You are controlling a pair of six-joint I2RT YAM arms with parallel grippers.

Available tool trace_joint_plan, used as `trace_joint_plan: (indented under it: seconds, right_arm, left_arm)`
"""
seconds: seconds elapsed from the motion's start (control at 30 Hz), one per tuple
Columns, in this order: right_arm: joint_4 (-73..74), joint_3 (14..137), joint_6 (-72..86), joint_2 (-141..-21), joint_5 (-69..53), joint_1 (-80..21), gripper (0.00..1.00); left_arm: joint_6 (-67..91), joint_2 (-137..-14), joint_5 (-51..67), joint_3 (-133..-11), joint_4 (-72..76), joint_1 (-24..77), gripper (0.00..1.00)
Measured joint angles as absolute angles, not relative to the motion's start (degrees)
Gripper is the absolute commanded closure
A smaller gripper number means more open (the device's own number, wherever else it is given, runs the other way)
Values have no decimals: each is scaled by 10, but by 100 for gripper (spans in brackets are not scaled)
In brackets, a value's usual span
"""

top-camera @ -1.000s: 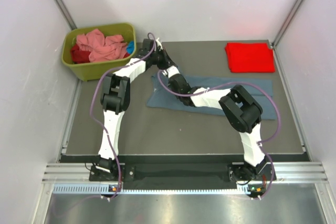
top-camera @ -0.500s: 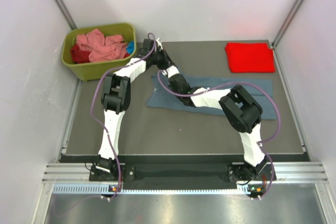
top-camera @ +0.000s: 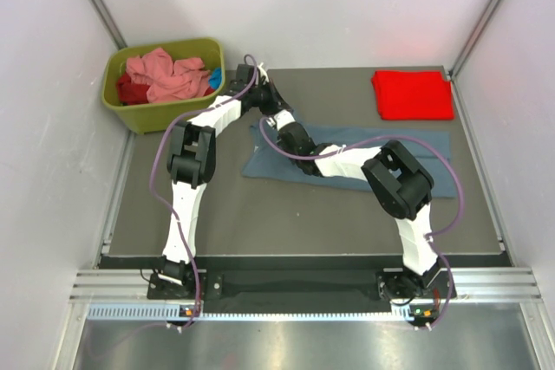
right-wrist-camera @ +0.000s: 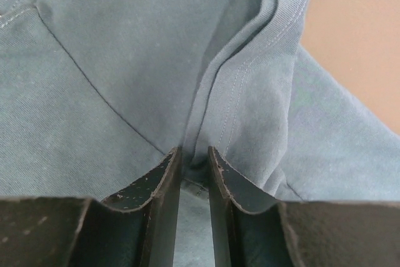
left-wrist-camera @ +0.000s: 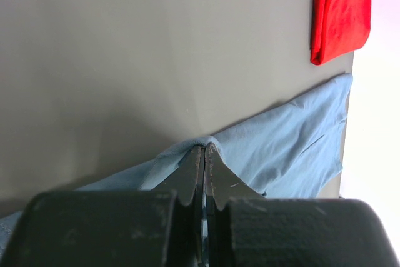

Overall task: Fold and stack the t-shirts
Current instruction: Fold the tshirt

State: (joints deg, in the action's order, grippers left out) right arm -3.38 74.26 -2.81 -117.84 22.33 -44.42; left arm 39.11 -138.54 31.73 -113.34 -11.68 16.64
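Note:
The slate blue-grey t-shirt (top-camera: 408, 149) lies spread in a long band across the middle of the mat. Both grippers meet at its far left corner. My left gripper (top-camera: 274, 108) is shut on a pinched-up edge of the t-shirt (left-wrist-camera: 281, 148), its tips (left-wrist-camera: 205, 149) tight together on the cloth. My right gripper (top-camera: 279, 126) presses down on the t-shirt (right-wrist-camera: 125, 60) just beside it. Its jaws (right-wrist-camera: 194, 151) stand a little apart, open, with a raised hem fold running in between the fingertips. A folded bright red t-shirt (top-camera: 413, 94) lies at the far right corner.
An olive-green bin (top-camera: 165, 113) stands at the far left corner, holding salmon pink (top-camera: 165, 75) and dark red (top-camera: 128, 88) t-shirts. The red t-shirt (left-wrist-camera: 340, 10) also shows in the left wrist view. White walls close in the grey mat (top-camera: 286, 214).

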Motion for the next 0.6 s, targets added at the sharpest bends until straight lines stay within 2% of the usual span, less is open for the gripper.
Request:
trace_joint_plan:
  seconds: [0.23, 0.37, 0.6]
  right_arm:
    - [-24, 753, -25, -1189, 231, -445, 80]
    - [-24, 753, -22, -1189, 231, -445, 100]
    - [-24, 753, -24, -1189, 233, -445, 100]
  left_arm:
    - [391, -1385, 315, -1134, -117, 166, 100]
    - [391, -1386, 314, -1134, -117, 166, 100]
    - [392, -1393, 310, -1136, -121, 166, 100]
